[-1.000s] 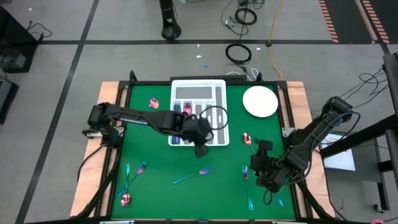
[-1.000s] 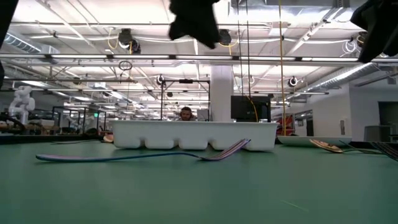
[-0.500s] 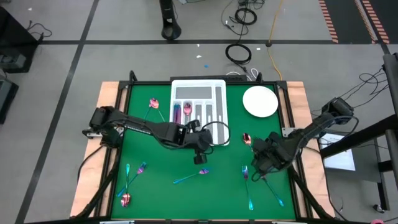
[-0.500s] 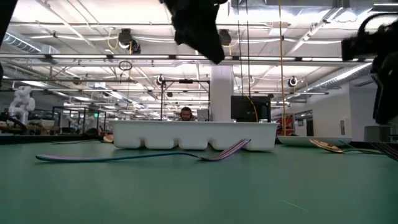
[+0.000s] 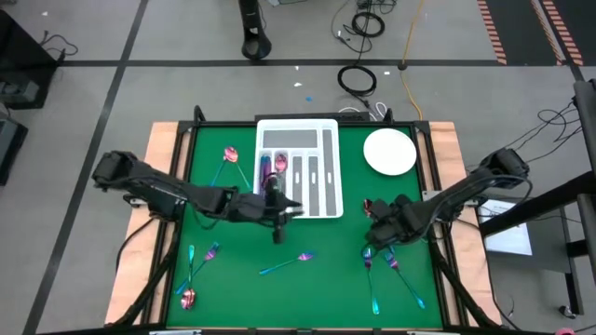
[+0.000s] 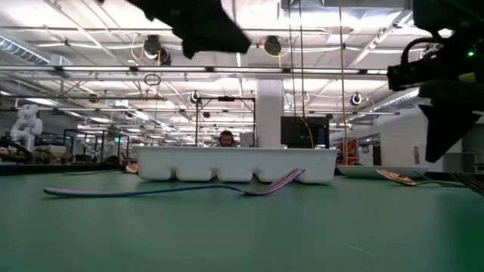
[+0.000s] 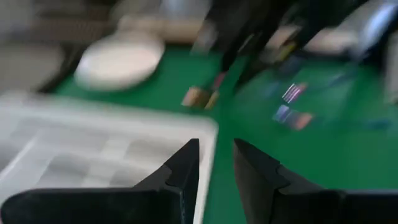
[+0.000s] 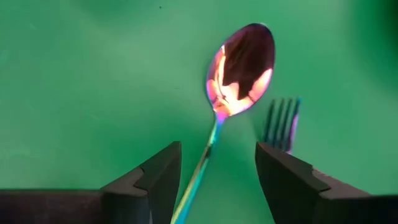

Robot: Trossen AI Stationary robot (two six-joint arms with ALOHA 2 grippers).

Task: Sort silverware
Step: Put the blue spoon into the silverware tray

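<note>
Iridescent silverware lies scattered on the green table: a pink spoon (image 5: 229, 154) at far left, several pieces (image 5: 197, 265) near left, a teal fork (image 5: 289, 263) in the middle, and more pieces (image 5: 371, 265) near right. Some lie in the white tray (image 5: 328, 167). My right gripper (image 5: 379, 242) is open and hovers above a pink-bowled spoon (image 8: 242, 62), its fingers (image 8: 155, 180) either side of the handle without touching it; a fork (image 8: 283, 124) lies beside it. My left gripper (image 5: 277, 233) is open and holds nothing, just off the tray's near edge (image 7: 124, 134).
The round white plate (image 5: 389, 152) sits at the far right, also in the left wrist view (image 7: 121, 62). In the low view a fork (image 6: 151, 189) lies flat in front of the tray (image 6: 234, 162). Wooden borders (image 5: 163, 140) frame the green mat. Open mat lies along the near middle.
My left gripper turned but stayed close to the tray's near edge. My right gripper travelled from the near right toward the far edge and the centre, and came down lower over the pieces there. No silverware has moved.
</note>
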